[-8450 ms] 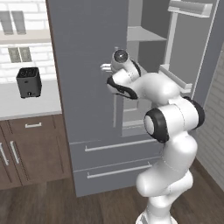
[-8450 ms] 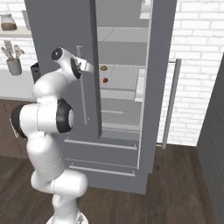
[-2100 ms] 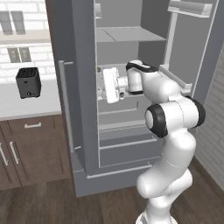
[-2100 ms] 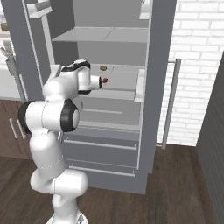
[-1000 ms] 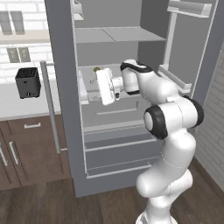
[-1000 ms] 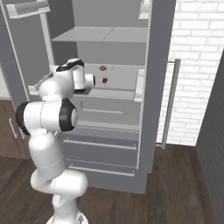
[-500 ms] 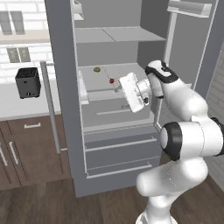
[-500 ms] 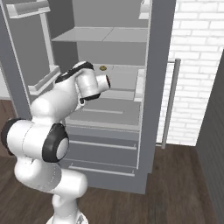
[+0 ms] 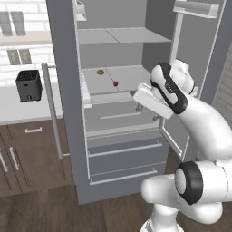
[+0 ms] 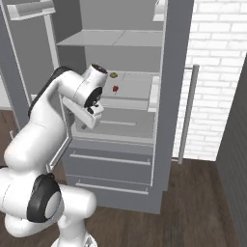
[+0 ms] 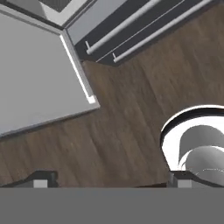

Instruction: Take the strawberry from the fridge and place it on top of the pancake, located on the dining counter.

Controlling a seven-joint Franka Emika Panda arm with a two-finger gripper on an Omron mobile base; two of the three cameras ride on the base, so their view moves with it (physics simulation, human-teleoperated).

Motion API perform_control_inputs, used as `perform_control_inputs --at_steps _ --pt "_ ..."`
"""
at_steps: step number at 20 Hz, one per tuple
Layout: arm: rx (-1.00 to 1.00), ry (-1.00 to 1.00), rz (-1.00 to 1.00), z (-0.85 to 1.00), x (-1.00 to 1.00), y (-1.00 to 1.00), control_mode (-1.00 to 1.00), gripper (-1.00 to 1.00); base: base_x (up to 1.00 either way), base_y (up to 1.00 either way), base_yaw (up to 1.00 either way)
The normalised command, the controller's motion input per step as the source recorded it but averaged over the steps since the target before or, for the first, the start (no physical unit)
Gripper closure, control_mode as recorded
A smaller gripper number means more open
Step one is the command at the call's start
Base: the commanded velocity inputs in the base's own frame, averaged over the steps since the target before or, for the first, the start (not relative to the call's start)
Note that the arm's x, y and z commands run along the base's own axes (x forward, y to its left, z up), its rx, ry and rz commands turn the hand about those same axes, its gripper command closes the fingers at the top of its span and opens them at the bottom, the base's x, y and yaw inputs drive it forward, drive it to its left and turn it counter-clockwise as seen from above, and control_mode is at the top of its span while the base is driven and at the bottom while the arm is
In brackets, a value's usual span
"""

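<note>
Fridge (image 9: 68,136): tall grey unit; both upper doors are swung open, two lower drawers are shut; pale shelves are exposed.
Strawberry (image 9: 115,83): tiny red berry, set on the middle shelf (image 9: 131,74); it is found beyond the hand and above it, well apart, untouched. It is also seen in the right base view (image 10: 115,88).
Flat round item (image 9: 100,71): yellowish-brown, laid on the same shelf, farther from the hand than the strawberry and apart from it.
Hand (image 11: 109,180): the two finger tips are held wide apart, nothing is clamped between them; it is pointed down at the wood floor (image 11: 131,113) in front of the fridge. In the left base view the hand (image 9: 152,102) is placed before the open compartment, below the level of the strawberry's shelf.
Fridge drawers (image 11: 131,30): seen past the hand, with bar handles.
Toaster (image 9: 28,85): dark box, set on the wall tabletop (image 9: 22,108), far off to the hand's left.
</note>
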Motion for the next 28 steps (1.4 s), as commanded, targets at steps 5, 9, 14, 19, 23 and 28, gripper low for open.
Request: perform_control_inputs --at_steps 5,9,14,19,23,28 --pt "-0.65 0.05 0.02 -0.35 -0.63 -0.36 -1.00 -1.00 0.00 0.00 0.00" --pt "-0.19 -0.07 0.11 -0.05 -0.54 -0.38 -1.00 -1.00 0.00 0.00 0.00" --pt "-0.12 0.05 0.55 0.05 -0.26 0.07 -1.00 -1.00 0.00 0.00 0.00" --pt "-0.05 -0.12 0.22 0.00 -0.77 0.03 -1.00 -1.00 0.00 0.00 0.00" --pt "0.11 -0.27 0.00 0.00 -0.54 0.00 -1.00 -1.00 0.00 0.00 0.00" --pt "0.13 -0.41 0.00 0.00 -0.24 0.00 -1.00 -1.00 0.00 0.00 0.00"
